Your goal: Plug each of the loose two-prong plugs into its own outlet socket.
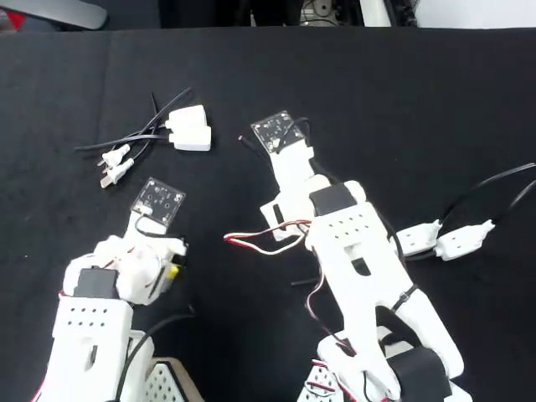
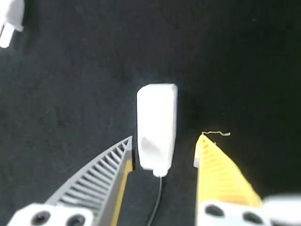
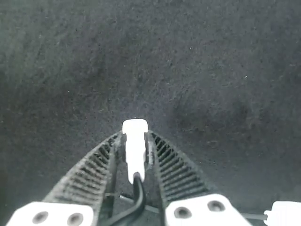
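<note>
Small white plug, black cord, clamped in right tool

Passage along the tabletop's far edge; plugs, cords and a socket block obstruct ahead of the left arm.

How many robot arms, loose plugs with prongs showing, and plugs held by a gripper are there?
White robot arms: 2
Loose white two-prong plugs, prongs showing: 2
Held white plug, in the right gripper: 1
Total: 5
</note>
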`<state>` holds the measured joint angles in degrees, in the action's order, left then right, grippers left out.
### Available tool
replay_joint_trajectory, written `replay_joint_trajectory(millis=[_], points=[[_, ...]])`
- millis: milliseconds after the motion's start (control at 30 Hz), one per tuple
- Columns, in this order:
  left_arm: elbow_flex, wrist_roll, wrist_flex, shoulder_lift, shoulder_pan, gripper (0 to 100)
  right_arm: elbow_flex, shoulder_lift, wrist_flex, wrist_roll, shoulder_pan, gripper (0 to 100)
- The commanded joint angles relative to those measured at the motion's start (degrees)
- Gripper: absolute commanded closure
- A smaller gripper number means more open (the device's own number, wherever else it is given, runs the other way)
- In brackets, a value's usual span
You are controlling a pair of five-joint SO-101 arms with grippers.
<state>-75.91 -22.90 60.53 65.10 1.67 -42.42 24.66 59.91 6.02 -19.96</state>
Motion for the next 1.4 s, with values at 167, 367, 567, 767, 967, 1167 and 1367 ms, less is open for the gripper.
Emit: replay_joint_trajectory(millis=[167,367,567,767,967,1167,1367], points=[[-7.34,-0.09,-13.98,-0.26,-0.84,78,1.71,-0.04,-0.7,0.44,0.79,98.7],[-4.0,0.18,-14.24,-6.24,-0.31,80,1.63,-0.04,-0.62,0.44,0.79,98.7],[3.38,0.0,-11.08,-16.7,-0.31,97,1.54,-0.04,-0.53,0.44,0.79,98.7],[12.7,-0.09,-7.03,-19.25,-2.51,97,1.98,-0.04,-0.35,0.35,2.9,98.7],[17.36,-8.62,-14.95,-20.13,-11.3,97,9.01,-0.4,7.47,0.44,13.8,98.7],[22.73,-16.18,-21.54,-33.41,-11.03,97,9.36,-0.4,7.47,3.52,16.35,98.7],[31.43,-16.7,-19.43,-52.75,-11.21,97,9.19,-0.4,7.38,3.52,16.35,98.7]])
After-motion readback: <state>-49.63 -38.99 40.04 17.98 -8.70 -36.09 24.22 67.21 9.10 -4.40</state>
